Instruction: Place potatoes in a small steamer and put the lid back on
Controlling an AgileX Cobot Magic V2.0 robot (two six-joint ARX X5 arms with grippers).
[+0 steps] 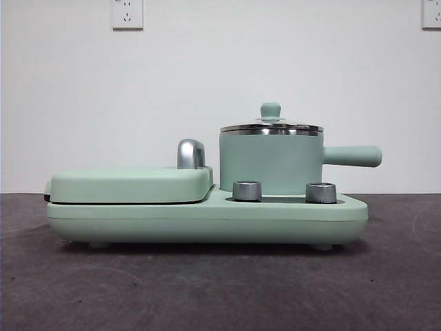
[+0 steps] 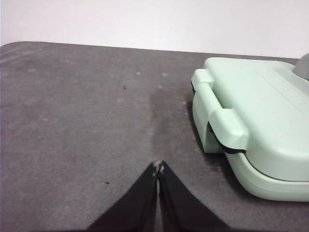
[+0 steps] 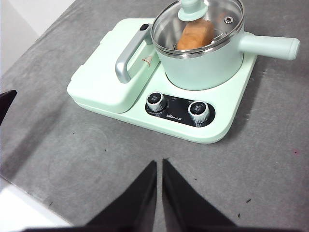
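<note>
The mint-green small steamer (image 1: 271, 164) stands on the right of the cooker base, its handle pointing right. The glass lid (image 1: 271, 127) with its mint knob sits on its rim. In the right wrist view the steamer (image 3: 203, 63) shows the orange-brown potato (image 3: 195, 35) inside, under the lid (image 3: 217, 17). My right gripper (image 3: 159, 162) is shut and empty, above the table in front of the cooker. My left gripper (image 2: 158, 165) is shut and empty, over bare table left of the cooker. Neither gripper shows in the front view.
The mint-green cooker base (image 1: 207, 217) has a flat griddle lid (image 1: 131, 183) with a chrome handle (image 1: 191, 153) on its left and two knobs (image 1: 247, 190) in front. The griddle end (image 2: 251, 121) lies near my left gripper. The dark table (image 1: 207, 289) ends close behind my right gripper.
</note>
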